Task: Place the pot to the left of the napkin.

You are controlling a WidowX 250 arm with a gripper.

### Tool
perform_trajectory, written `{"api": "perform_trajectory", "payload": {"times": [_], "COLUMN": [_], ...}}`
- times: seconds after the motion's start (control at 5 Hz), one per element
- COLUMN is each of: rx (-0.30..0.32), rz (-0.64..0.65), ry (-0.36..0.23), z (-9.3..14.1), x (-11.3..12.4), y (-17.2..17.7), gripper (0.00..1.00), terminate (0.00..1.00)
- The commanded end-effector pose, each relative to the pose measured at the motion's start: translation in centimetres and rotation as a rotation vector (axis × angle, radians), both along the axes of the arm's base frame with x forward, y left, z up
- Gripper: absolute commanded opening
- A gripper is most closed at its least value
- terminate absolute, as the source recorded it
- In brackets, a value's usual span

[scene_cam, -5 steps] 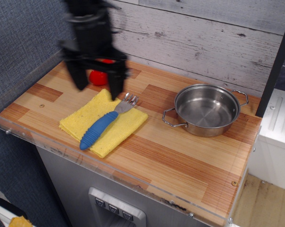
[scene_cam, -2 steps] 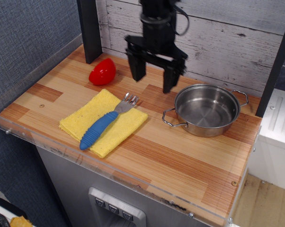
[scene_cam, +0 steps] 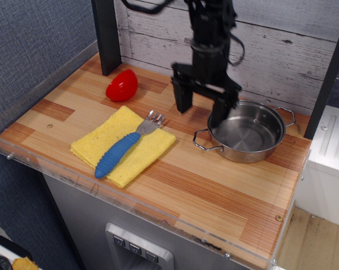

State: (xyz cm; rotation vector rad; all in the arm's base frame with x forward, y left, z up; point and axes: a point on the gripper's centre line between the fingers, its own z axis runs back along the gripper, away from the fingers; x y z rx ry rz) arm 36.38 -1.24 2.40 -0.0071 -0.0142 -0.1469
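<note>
The pot is a shallow shiny steel pot with two wire loop handles, standing on the right part of the wooden counter. The napkin is a bright-yellow folded cloth lying left of centre, with a blue-handled fork on top of it. My gripper is black, with its fingers spread open and empty. It hangs at the pot's left rim: one finger is over the rim, the other is over the counter to the left.
A red rounded object lies at the back left, near a dark post. A clear acrylic lip runs along the counter's front edge. A grey plank wall stands behind.
My gripper has moved from above the napkin's back corner, rightward across the counter, and down to the pot's left rim. It stays open. The pot, napkin and fork have not moved.
</note>
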Motion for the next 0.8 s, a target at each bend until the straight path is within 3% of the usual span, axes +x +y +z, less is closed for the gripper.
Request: {"api": "perform_trajectory", "payload": {"times": [0.0,0.2,0.4,0.6], "rx": [-0.023,-0.019,-0.022,-0.030], "rz": [-0.060,-0.053,-0.060,-0.076], "ry": [-0.011,-0.003,-0.020,-0.090], "z": [-1.0,-1.3,-0.4,2.5], "x": [1.8,1.7,1.6,1.1], "y": [-1.7,-1.8,-2.1,-2.7], "gripper": [1.00,0.00,0.00,0.00], "terminate": [0.00,0.00,0.00,0.00]}}
